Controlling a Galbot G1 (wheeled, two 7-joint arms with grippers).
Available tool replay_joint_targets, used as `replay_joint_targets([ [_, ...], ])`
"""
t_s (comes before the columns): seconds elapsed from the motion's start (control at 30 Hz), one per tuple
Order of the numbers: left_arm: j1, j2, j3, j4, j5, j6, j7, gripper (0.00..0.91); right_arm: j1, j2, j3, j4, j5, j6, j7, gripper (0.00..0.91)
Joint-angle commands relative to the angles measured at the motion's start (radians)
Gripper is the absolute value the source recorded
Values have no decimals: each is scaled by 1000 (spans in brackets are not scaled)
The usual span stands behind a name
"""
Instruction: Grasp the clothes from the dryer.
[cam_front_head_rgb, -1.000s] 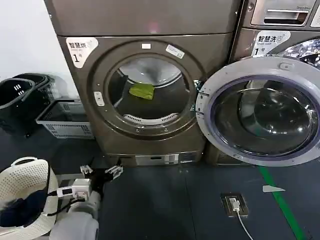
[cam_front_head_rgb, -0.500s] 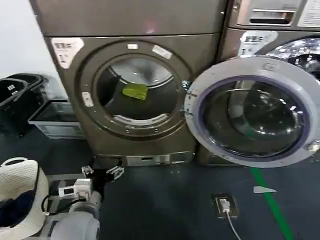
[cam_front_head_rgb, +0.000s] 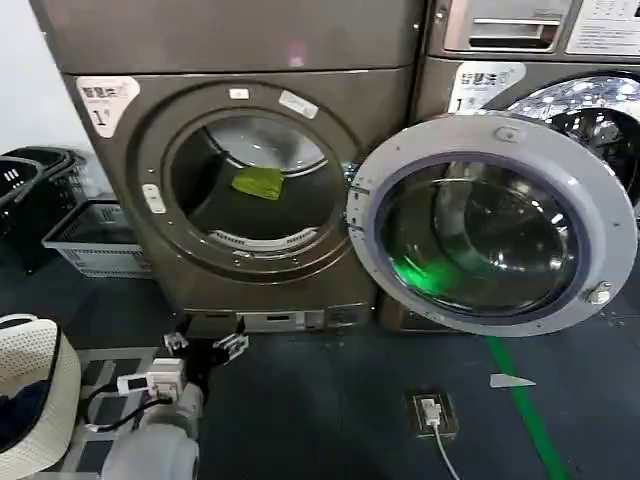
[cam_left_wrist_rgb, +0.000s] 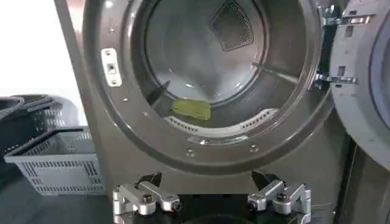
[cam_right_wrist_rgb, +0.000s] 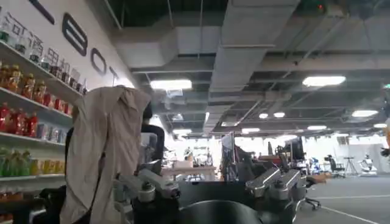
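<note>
Left gripper (cam_front_head_rgb: 205, 346) hangs low in front of the dryer (cam_front_head_rgb: 300, 40), below the porthole and near the base panel, fingers spread wide with nothing between them. From the left wrist view the same gripper (cam_left_wrist_rgb: 211, 199) shows both fingertips far apart, aimed at the drum opening.

Clothes (cam_front_head_rgb: 257, 183): small yellow-green piece lying inside the drum, on the lower back part of the drum wall, slightly left of the opening's centre in the head view. Flattened, folded lump; long axis runs roughly side to side across the drum, near horizontal. In the left wrist view the clothes (cam_left_wrist_rgb: 191, 109) rest just behind the perforated front lip of the drum, well apart from the gripper.

Dryer door (cam_front_head_rgb: 490, 215) is swung fully open to the right, glass facing outward, covering the lower front of the neighbouring machine.

Grey basket (cam_front_head_rgb: 95, 240) sits on the floor to the left of the dryer.

Right gripper (cam_right_wrist_rgb: 210, 189) is raised away from the machines, facing the room and ceiling; fingers stand apart, empty.
</note>
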Motion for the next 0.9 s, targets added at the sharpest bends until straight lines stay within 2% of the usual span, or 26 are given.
replay_joint_targets([
  [0.03,0,0,0,-2,1,49,0,907,1,-1,-1,-4,-1,6,1,907],
  [0.33,-6,3,1,-2,2,49,1,907,1,-8,1,-16,-9,33,16,907],
  [0.47,-8,4,4,-7,3,49,0,907,-3,-7,7,-26,51,56,37,907],
  [0.9,-4,13,-3,-19,3,49,0,907,0,-5,8,-27,53,65,30,907],
])
